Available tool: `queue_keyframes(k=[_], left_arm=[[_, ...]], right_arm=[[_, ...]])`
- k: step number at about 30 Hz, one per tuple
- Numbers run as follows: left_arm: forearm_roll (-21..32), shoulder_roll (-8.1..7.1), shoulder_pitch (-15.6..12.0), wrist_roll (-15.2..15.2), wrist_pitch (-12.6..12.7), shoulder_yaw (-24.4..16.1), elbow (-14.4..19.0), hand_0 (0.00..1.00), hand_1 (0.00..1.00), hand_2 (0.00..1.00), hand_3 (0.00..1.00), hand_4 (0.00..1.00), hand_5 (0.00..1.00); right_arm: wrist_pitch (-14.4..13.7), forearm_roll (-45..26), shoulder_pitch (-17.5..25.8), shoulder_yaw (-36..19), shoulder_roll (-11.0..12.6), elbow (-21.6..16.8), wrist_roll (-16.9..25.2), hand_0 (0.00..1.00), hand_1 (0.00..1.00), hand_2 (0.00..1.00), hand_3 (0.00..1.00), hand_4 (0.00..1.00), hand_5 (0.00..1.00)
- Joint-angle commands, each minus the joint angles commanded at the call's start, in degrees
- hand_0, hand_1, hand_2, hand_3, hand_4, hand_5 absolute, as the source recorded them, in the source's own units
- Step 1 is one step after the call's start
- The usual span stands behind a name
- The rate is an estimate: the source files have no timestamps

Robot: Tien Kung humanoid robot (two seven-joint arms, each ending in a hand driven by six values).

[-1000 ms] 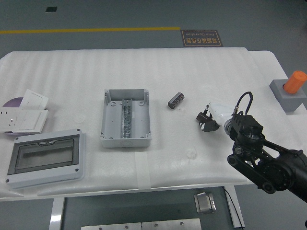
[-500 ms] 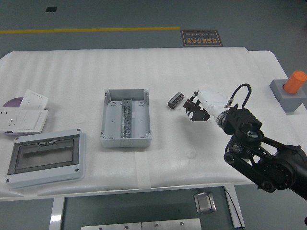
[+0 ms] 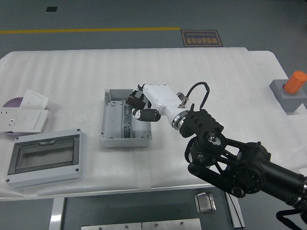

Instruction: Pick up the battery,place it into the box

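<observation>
Currently, status by item, near edge of the worktop (image 3: 216, 72) first:

Right arm: enters from the near right corner and reaches diagonally toward the middle of the worktop.

Enclosure with clear cover (image 3: 45, 159): lies by the near left corner, well apart from the working area; not involved.

Right hand (image 3: 140, 106): white-shelled, positioned over the right half of the box, fingers curled. A dark object shows between the fingers; it is judged to be the battery, but the view is too small to confirm this.

Battery (image 3: 135, 99): no battery lies on the bare worktop surface, so it is judged to be held in the right hand, above the box interior.

Box (image 3: 115, 127): grey, open-topped, near the middle of the worktop, slightly toward the left. A metal rail runs along its floor. The hand covers its far right part.

Wall plates (image 3: 26, 112): stacked at the left edge; untouched.

Grey block with orange cap (image 3: 290, 91): at the right edge; untouched.

Left arm: not visible.

Task progress: pick-up is judged complete and transport has reached the box. Remaining: lower the hand, release the battery inside the box walls, withdraw.

Caution: release only when the battery sits below the box rim.
</observation>
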State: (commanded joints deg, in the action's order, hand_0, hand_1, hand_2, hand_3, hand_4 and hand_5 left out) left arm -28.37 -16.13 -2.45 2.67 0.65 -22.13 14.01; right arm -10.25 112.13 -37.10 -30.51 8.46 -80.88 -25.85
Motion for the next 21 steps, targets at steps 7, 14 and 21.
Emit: queue_keyframes(k=[7, 14, 21], left_arm=[[0.2, -0.1, -0.1, 0.0, 0.0, 0.3, -0.1, 0.648, 0.673, 0.589, 0.619, 0.746, 0.454], [0.1, -0.19, 0.1, 0.0, 0.0, 0.3, -0.1, 0.648, 0.672, 0.589, 0.619, 0.746, 0.453], [0.2, -0.26, 0.0, 0.0, 0.0, 0.4, -0.1, 0.648, 0.672, 0.589, 0.619, 0.745, 0.453]], right_arm=[[0.4, 1.9, -1.0, 2.5, -0.4, 2.7, 0.5, 0.438, 0.679, 0.709, 0.773, 0.753, 0.531], [2.6, 2.1, -0.9, 4.1, -0.5, 4.0, 0.4, 0.695, 0.805, 0.802, 0.849, 0.796, 0.539], [2.2, 1.2, -0.4, 2.2, 0.4, 4.7, 1.1, 0.788, 0.863, 0.852, 0.905, 0.885, 0.585]])
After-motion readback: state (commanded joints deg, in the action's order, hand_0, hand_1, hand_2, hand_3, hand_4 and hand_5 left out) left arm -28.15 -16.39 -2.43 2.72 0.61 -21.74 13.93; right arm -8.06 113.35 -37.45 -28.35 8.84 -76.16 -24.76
